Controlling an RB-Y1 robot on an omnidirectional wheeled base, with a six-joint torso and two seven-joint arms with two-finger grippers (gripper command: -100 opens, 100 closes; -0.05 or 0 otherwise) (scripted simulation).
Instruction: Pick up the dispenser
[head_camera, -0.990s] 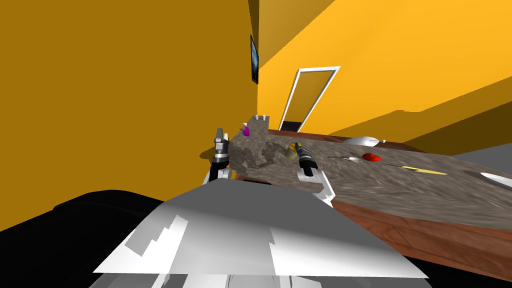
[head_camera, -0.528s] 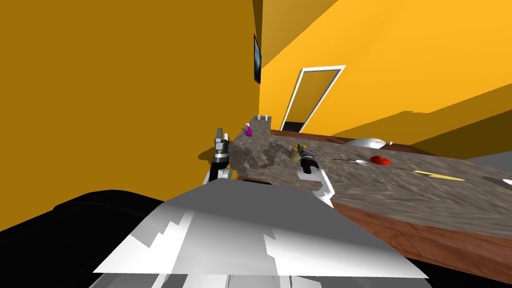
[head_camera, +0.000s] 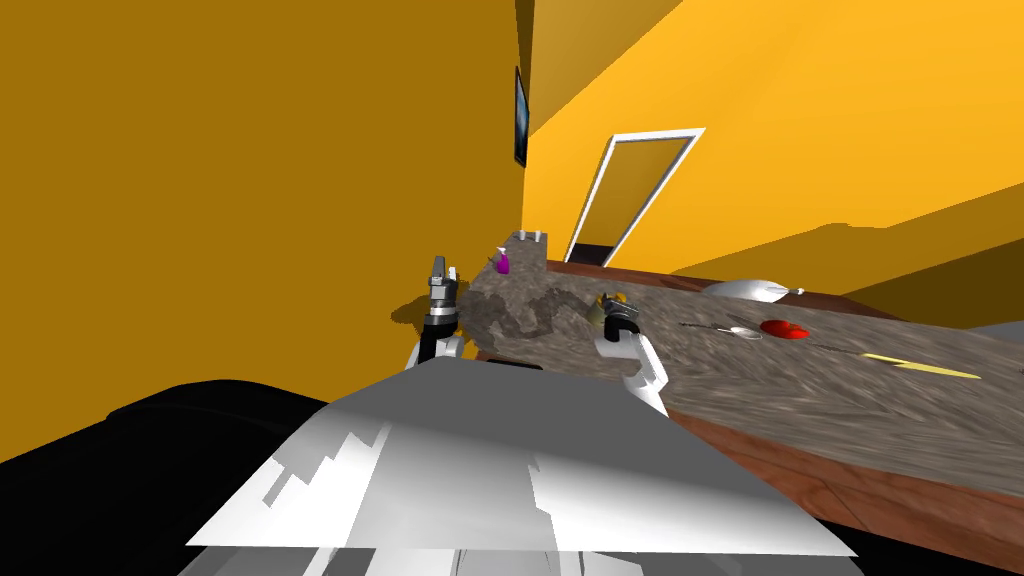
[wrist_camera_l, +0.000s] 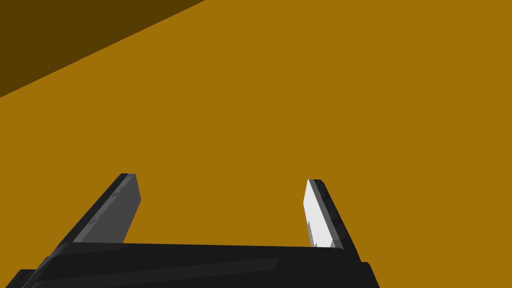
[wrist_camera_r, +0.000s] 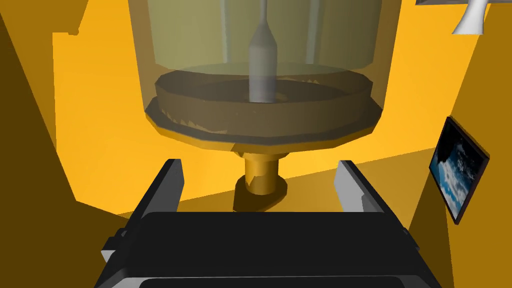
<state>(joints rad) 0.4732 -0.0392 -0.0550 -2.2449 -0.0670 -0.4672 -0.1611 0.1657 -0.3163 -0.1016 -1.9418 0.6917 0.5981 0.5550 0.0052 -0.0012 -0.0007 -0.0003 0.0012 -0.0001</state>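
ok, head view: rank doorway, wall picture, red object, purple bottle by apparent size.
1. doorway, clearly largest
2. wall picture, seen edge-on as a thin sliver, and red object: about alike, not ranked
3. purple bottle, smallest

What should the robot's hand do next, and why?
Probably shut the right gripper: its fingers stand open on either side of the dispenser's yellow neck, so closing should grip it.
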